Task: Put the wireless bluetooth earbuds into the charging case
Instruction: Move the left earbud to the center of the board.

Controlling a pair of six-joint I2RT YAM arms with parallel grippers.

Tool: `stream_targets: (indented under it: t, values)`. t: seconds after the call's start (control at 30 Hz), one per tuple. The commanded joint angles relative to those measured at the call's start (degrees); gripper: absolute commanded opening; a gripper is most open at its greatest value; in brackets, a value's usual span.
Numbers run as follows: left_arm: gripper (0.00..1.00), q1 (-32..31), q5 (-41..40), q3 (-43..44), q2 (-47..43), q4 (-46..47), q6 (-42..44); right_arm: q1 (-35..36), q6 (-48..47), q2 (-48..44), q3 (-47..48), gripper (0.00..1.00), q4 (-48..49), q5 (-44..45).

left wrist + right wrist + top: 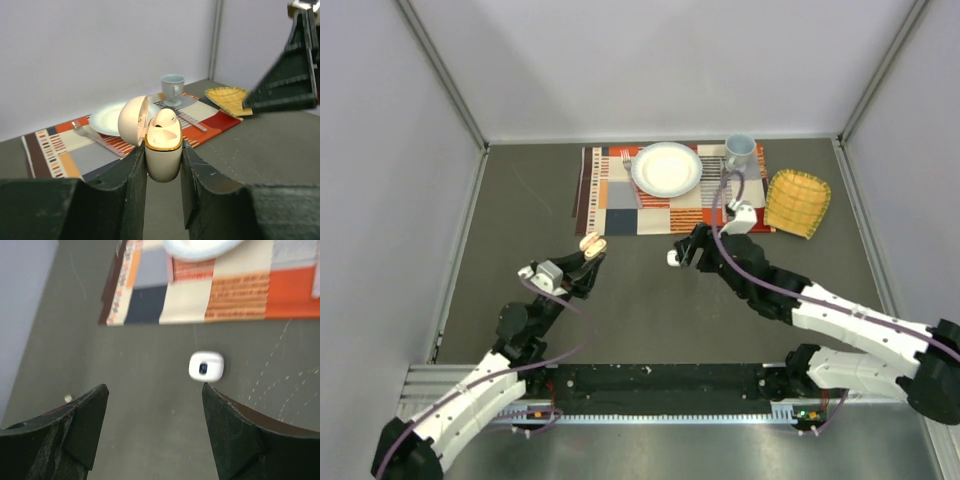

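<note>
The left gripper (163,156) clamps the open charging case (162,162) upright, sockets exposed for loading. The right gripper (153,390), fingers apart, hovers over a white case (206,366) near the placemat (225,295).

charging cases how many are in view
2. A pinkish case, lid open, held in the left hand; a white case on the table near the right hand. More may be hidden.

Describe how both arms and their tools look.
The left arm and right arm have white shells on the lower segments, with black joints and forearms. A thin purple cable runs along each. The left tool and right tool each have two matte black, wedge-shaped fingers.
</note>
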Motion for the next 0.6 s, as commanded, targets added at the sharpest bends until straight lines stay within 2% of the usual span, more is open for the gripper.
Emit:
stream_targets:
  t: [0.0,0.23,0.37,0.5,0.57]
  values:
    - [0.0,9.94,8.22,1.39,-3.33,-2.55,-5.68,-0.7,3.06,7.19,4.94,0.76,-1.27,-11.88]
    - [0.0,19.89,9.9,3.76,-8.79,-13.36,-5.51,-0.61,-3.79,21.87,11.79,0.72,4.08,-30.85]
    - [0.0,30.06,13.41,3.85,-6.69,-12.85,-7.79,1.22,-6.87,28.81,14.43,0.68,8.48,-33.26]
    - [0.0,40.71,23.14,3.85,-2.82,-9.69,-13.4,3.86,-10.39,34.43,18.03,0.68,10.42,-34.32]
    - [0.0,45.36,24.31,3.76,-2.02,-9.24,-14.91,5.18,-11.71,37.08,20.23,0.67,11.64,-34.4]
